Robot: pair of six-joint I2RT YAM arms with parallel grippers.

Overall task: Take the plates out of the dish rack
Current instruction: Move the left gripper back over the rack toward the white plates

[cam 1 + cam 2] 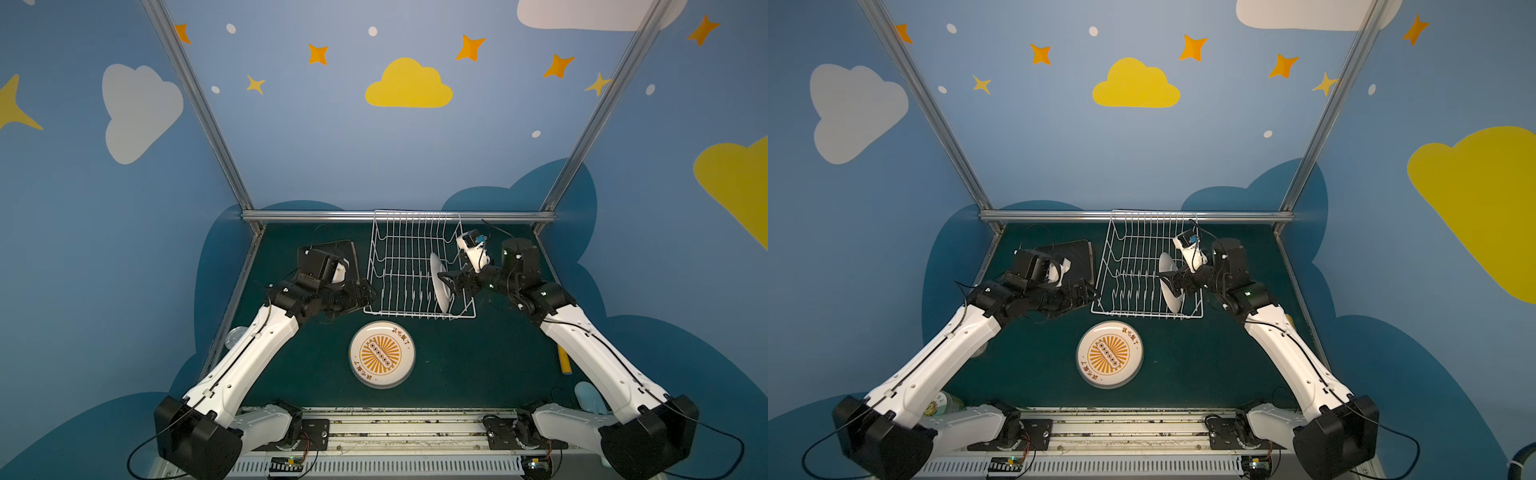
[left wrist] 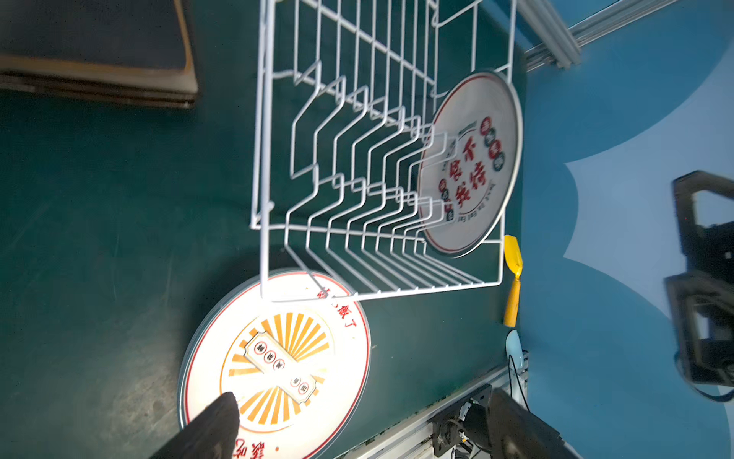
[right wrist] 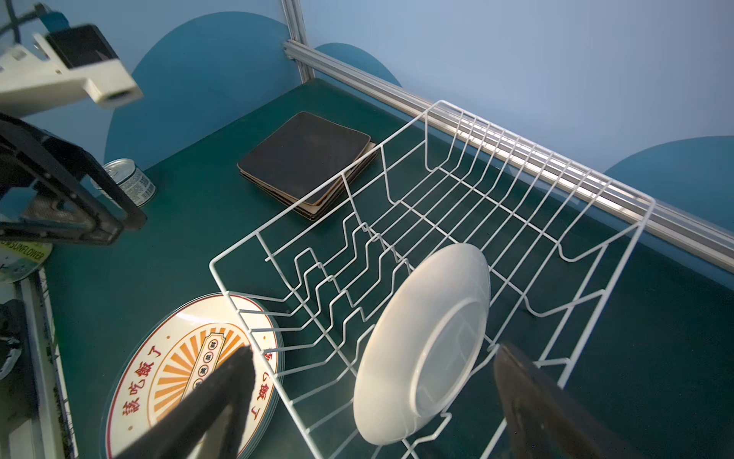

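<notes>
Although one round plate (image 1: 439,291) stood at the right end of the dish rack (image 1: 415,212), most work looked still to do: round plates (image 1: 381,354) and square plates (image 3: 306,159) lay stacked on the tabletop (image 1: 457,365). The right pincer (image 3: 373,353), near that plate, and the left pincer (image 2: 362,395) were wide and empty.

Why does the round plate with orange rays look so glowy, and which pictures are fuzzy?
Left wrist view: light glares off the orange-rayed plate, and the square plates are smeared. Right wrist view: the dish rack is crisp; only the right pincer looks dark and soft. Both top views: the table is dim, the frame posts splay outward.
</notes>
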